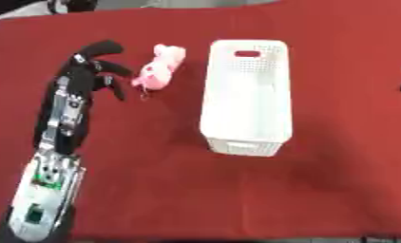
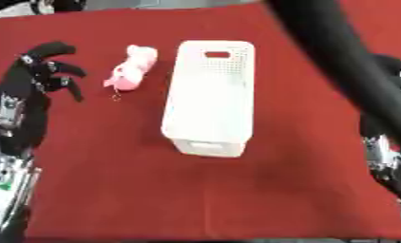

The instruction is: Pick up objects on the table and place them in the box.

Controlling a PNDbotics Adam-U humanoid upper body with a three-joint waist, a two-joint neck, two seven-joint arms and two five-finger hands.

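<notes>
Left hand (image 1: 94, 71) at ten o'clock on red cloth (image 1: 154, 190), forearm stretched up from seven o'clock, fingers spread and relaxed, gripping nothing. Pink plush toy (image 1: 158, 69) just beside fingertips, apart. White box (image 1: 245, 95) at centre. Right hand (image 2: 391, 95) at three o'clock, fingers unreadable.

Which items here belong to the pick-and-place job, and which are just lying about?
Job:
- small pink plush toy, on the cloth beside the basket
- white perforated plastic box
- left black robot hand, open, near the toy

Lying about:
- red tablecloth
- thick black cable, right eye view only
</notes>
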